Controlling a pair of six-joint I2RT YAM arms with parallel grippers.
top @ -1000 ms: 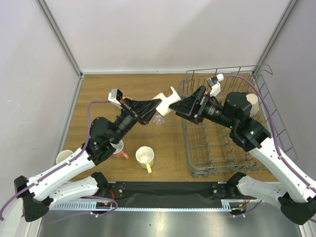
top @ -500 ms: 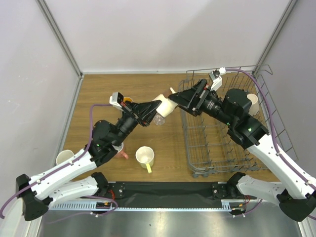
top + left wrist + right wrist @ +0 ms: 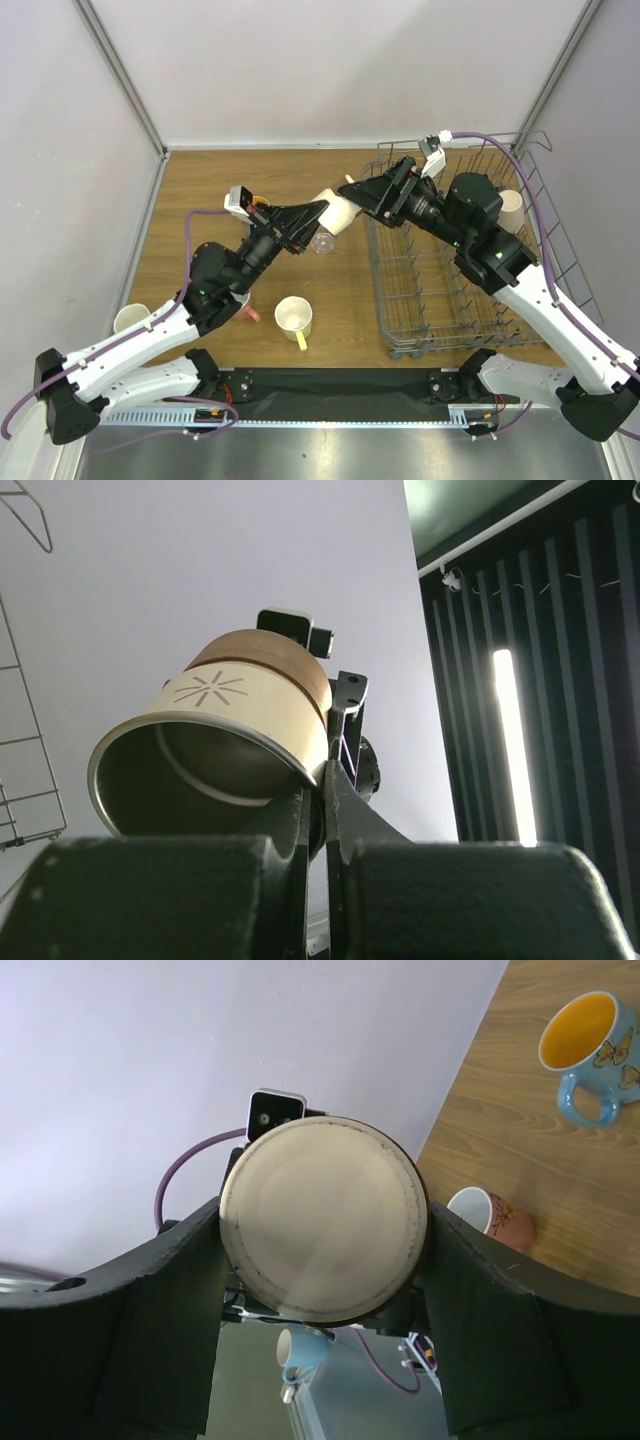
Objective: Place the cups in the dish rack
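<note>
Left wrist view is showing the beige cup (image 3: 240, 715), cream with a brown band near its base and a star mark. The left gripper (image 3: 318, 810) is pinching its rim at 4 o'clock. The cup is hanging above the table (image 3: 200, 190), at 9 o'clock of the dish rack (image 3: 420, 290). The right gripper (image 3: 323, 1230) is flanking the cup's base at 3 and 9 o'clock; I cannot tell whether it is clamping.

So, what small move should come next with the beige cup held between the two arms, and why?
Probably close the right fingers firmly on the beige cup. They flank its base on both sides, while the left fingers pinch its rim, so a handover looks ready.
</note>
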